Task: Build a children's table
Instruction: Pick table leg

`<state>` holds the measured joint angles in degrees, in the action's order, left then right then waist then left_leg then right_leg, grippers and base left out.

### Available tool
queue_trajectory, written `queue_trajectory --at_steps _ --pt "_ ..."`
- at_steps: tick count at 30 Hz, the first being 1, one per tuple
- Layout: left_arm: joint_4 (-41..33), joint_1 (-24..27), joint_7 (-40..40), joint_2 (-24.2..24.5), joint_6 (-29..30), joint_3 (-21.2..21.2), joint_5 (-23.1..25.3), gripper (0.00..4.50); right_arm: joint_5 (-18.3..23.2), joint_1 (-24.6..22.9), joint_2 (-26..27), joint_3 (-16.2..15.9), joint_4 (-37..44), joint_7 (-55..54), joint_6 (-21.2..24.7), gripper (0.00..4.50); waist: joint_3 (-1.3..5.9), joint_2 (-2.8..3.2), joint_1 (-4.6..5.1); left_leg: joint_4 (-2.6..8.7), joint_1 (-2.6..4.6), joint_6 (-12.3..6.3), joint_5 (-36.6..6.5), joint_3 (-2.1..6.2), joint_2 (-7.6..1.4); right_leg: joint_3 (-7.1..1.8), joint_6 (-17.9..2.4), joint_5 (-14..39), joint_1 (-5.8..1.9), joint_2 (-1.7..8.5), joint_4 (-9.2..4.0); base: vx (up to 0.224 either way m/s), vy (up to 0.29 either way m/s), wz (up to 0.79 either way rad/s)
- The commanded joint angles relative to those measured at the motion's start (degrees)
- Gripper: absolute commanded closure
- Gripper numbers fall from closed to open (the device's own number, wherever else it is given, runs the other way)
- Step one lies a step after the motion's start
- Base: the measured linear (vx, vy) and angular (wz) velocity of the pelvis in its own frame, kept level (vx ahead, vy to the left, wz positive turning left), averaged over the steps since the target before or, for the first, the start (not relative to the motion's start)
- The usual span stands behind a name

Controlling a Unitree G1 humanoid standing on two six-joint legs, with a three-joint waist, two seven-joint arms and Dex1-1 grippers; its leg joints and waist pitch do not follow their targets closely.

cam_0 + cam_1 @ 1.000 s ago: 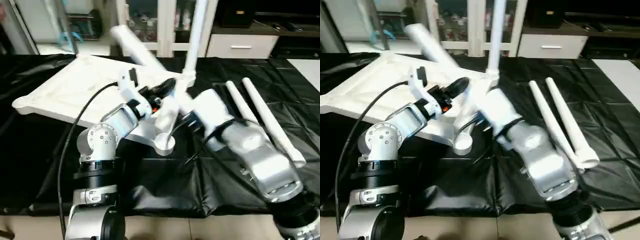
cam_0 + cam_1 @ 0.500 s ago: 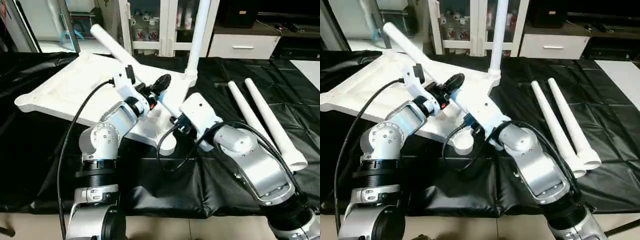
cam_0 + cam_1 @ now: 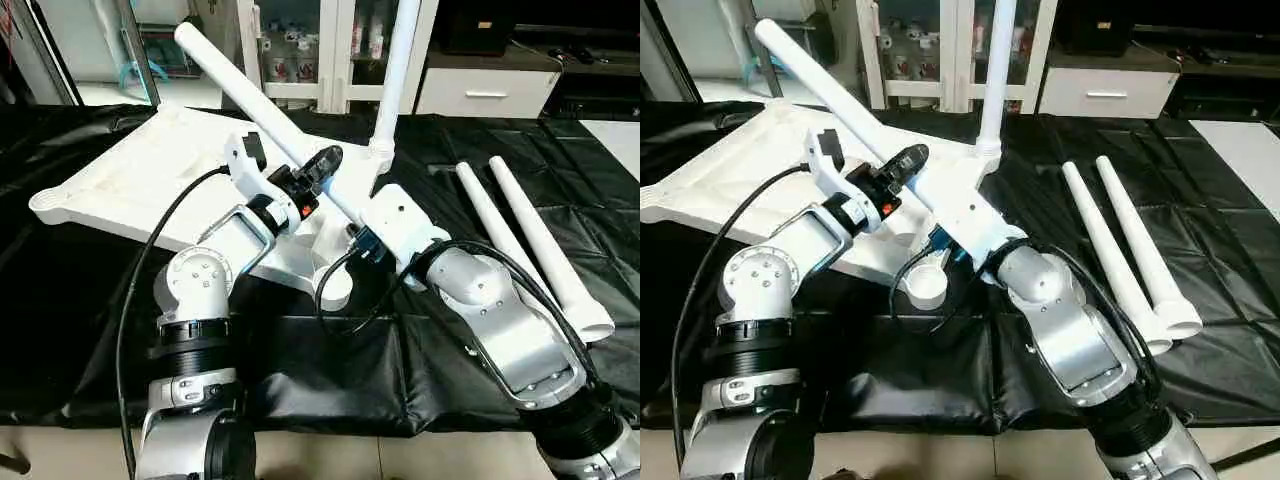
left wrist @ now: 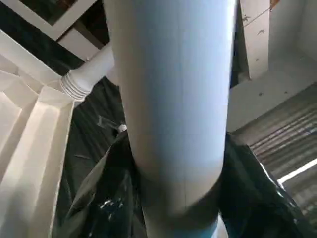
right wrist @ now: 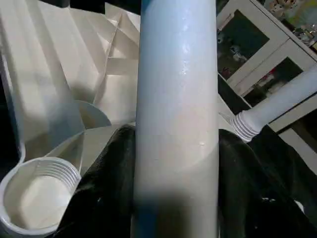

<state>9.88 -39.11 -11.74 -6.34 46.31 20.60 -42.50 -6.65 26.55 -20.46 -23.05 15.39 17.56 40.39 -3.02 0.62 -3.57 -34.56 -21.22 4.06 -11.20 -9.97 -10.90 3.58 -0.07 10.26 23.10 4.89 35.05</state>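
A black-draped work table (image 3: pixel 300 370) stands before white glass-door cabinets (image 3: pixel 320 50), and the white plastic rectangular table top (image 3: pixel 150 180) lies on it upside down, ribs up, toward the far left corner.

The right gripper (image 5: pixel 176 163) is pinching a long white tube leg (image 3: pixel 830 85): the wrist view shows a black finger (image 5: pixel 111 178) pressed against each side of the tube. The left gripper (image 3: pixel 312 172) sits higher on the same tube, and its fingers (image 4: pixel 111 198) hug both sides; whether they bear firmly yet is hard to judge, but they read as clamped on it. The leg slants from the grippers up toward the far left, above the top.

Just below the right gripper, at the top's near corner, a round threaded socket (image 3: pixel 924 286) stands empty. At the far right corner a second leg (image 3: pixel 395 70) already stands upright in its socket. Two spare white tube legs (image 3: pixel 540 250) lie side by side near the right edge of the table.

To do this step well, I would bring the leg's lower end over the empty socket and swing the tube upright, parallel to the standing leg, before pressing down. The two grips should share the load, one steering and one turning. A tilted start risks cross-threading or levering the light top off the cloth.
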Motion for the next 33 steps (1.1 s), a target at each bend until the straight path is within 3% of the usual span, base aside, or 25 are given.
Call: queue_trajectory --at_steps 1,5,6,8,11,12,15,18,19,20,21,23,26,30,33 --pt "-0.5 -1.6 -0.9 -0.3 1.1 -0.8 -0.7 2.59 -0.6 0.5 -0.4 -1.1 -0.3 0.7 -0.9 2.69 4.08 -0.14 -0.1 3.46 0.54 -1.13 -5.5 0.38 -1.29 -2.43 -11.8 3.5 -3.53 2.32 -3.38 0.0 0.0 0.0" --pt "-0.2 -1.6 0.1 -0.2 -0.3 -0.6 -0.3 2.63 -1.8 0.6 -0.6 -1.7 -0.5 1.0 -2.0 2.69 4.12 -0.17 -0.08 3.43 0.51 -1.12 -5.1 0.39 -1.29 -2.44 -11.8 2.8 -3.6 2.34 -3.3 0.0 0.0 0.0" --pt "0.1 -1.7 0.5 -0.1 -1.1 -0.3 -0.2 2.65 -2.0 1.0 -0.7 -1.9 -1.1 1.4 -4.0 2.34 4.13 -0.3 -0.11 3.4 0.51 -1.21 -5.0 0.38 -1.3 -2.44 -11.9 2.7 -3.62 2.37 -3.26 0.0 0.0 0.0" --pt "0.3 -1.9 0.8 0.2 -2.1 0.0 0.2 2.65 0.6 1.0 0.2 -1.1 -1.8 3.3 -5.7 1.99 4.1 -0.35 -0.07 3.36 0.49 -1.66 -5.3 0.3 -1.29 -2.46 -12.0 3.3 -3.58 2.45 -3.32 0.0 0.0 0.0" --pt "0.2 -1.9 1.6 0.9 -3.7 0.4 0.4 2.66 3.5 0.4 1.9 1.0 -1.6 4.6 -6.2 1.93 4.14 -0.61 -0.05 3.37 0.38 -2.66 -4.8 0.38 -1.38 -2.44 -12.2 2.8 -3.66 2.46 -3.12 0.0 0.0 0.0" --pt "0.0 -1.9 1.8 1.2 -4.1 0.7 0.5 2.69 4.3 0.1 2.0 1.3 -1.4 5.3 -6.7 1.62 4.16 -0.75 -0.03 3.37 0.38 -2.72 -4.5 0.38 -1.39 -2.43 -12.2 2.6 -3.66 2.44 -3.14 0.0 0.0 0.0" --pt "-0.2 -1.7 1.8 2.2 -4.5 0.6 1.0 2.71 5.7 -0.1 2.0 1.7 -0.4 7.2 -7.3 1.53 4.11 -0.35 -0.09 3.33 0.49 -2.65 -4.6 0.36 -1.41 -2.41 -12.2 3.2 -3.54 2.44 -3.16 0.0 0.0 0.0" --pt "0.0 -1.6 1.1 3.4 -4.2 0.7 0.9 2.71 8.5 -0.6 1.9 3.3 1.6 9.7 -7.1 1.18 4.12 -0.42 -0.17 3.34 0.51 -2.86 -4.9 0.35 -1.42 -2.44 -12.2 3.0 -3.59 2.45 -3.13 0.0 0.0 0.0" --pt "-0.2 -1.6 -0.3 5.2 -3.7 0.6 0.8 2.71 11.9 -0.8 1.2 7.0 3.5 11.8 -6.4 1.08 4.14 -0.43 -0.21 3.34 0.52 -3.1 -4.7 0.38 -1.43 -2.44 -11.9 2.5 -3.62 2.41 -3.07 0.0 0.0 0.0" --pt "-0.2 -1.6 -0.5 5.5 -3.6 0.5 0.7 2.71 12.6 -0.8 1.2 7.8 3.7 12.1 -6.1 0.99 4.14 -0.43 -0.21 3.34 0.52 -3.1 -4.7 0.38 -1.43 -2.44 -11.9 2.5 -3.62 2.41 -3.07 0.0 0.0 0.0" --pt "-0.4 -1.5 -1.3 6.5 -3.3 0.2 0.4 2.71 15.1 -0.7 0.8 10.7 4.2 13.4 -5.2 0.99 4.19 -0.35 -0.3 3.33 0.53 -3.28 -4.4 0.43 -1.49 -2.43 -12.0 2.2 -3.53 2.45 -2.94 0.0 0.0 0.0" --pt "-0.7 -1.5 -1.8 7.0 -3.0 0.1 0.2 2.71 16.6 -0.5 0.3 12.4 4.3 14.5 -4.6 0.72 4.15 -0.3 -0.36 3.34 0.63 -3.12 -4.7 0.35 -1.47 -2.4 -12.4 2.8 -3.45 2.4 -3.03 0.0 0.0 0.0" --pt "-3.6 -0.5 -7.5 10.5 -0.9 -4.2 0.8 2.71 23.6 1.3 -3.1 19.5 2.4 19.9 -1.4 0.68 4.11 -0.09 -0.64 3.36 0.74 -2.57 -5.5 0.35 -1.52 -2.38 -12.5 4.1 -3.4 2.37 -3.01 0.0 0.0 0.0" --pt "-5.5 -0.3 -10.7 12.2 0.6 -7.4 0.7 2.71 27.5 3.2 -4.7 23.1 -1.1 22.9 1.5 0.68 4.12 -0.18 -0.79 3.3 0.72 -2.18 -5.9 0.23 -1.41 -2.37 -12.8 5.3 -3.34 2.48 -3.16 0.0 0.0 0.0" --pt "-7.6 -0.7 -14.2 13.4 2.4 -11.1 0.1 2.71 34.8 4.1 -7.1 25.3 -4.0 29.6 9.0 0.68 4.2 -0.22 -1.12 3.26 0.81 -2.53 -6.0 0.29 -1.44 -2.32 -13.5 5.4 -3.56 2.46 -3.03 0.0 0.0 0.0"
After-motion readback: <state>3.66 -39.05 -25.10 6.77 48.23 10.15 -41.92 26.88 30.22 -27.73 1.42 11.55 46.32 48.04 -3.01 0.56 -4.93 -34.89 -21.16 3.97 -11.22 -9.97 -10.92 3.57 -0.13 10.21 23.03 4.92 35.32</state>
